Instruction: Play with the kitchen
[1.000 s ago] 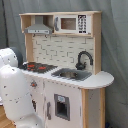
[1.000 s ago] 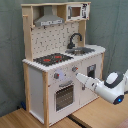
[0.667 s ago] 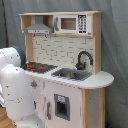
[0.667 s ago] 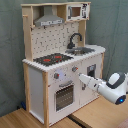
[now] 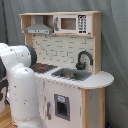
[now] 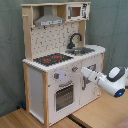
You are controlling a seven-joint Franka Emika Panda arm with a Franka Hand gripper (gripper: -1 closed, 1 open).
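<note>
The kitchen (image 5: 75, 50) (image 6: 40, 80) is a tall white and light-wood toy unit. It has a black-red stovetop (image 6: 52, 59), a black faucet (image 5: 84, 59) over the sink (image 5: 72, 75), a grey hood (image 6: 49, 20) and a microwave (image 5: 70, 23). Its windowed oven door (image 6: 64, 95) is shut. In the second exterior view the white arm reaches in from the second exterior view's right. My gripper (image 6: 83, 71) is at the front panel, right beside a knob (image 6: 75, 69). In the first exterior view the bulky arm (image 5: 20, 85) covers the kitchen's left side and hides the gripper.
The kitchen stands on a wooden tabletop (image 6: 95, 112) with a seam running between two boards. A grey-green curtain (image 5: 115, 40) hangs behind everything. Another knob (image 6: 58, 76) sits above the oven door.
The arm has shifted slightly. In the second exterior view the gripper sits a little higher and farther right than one second ago. The kitchen itself looks unchanged.
</note>
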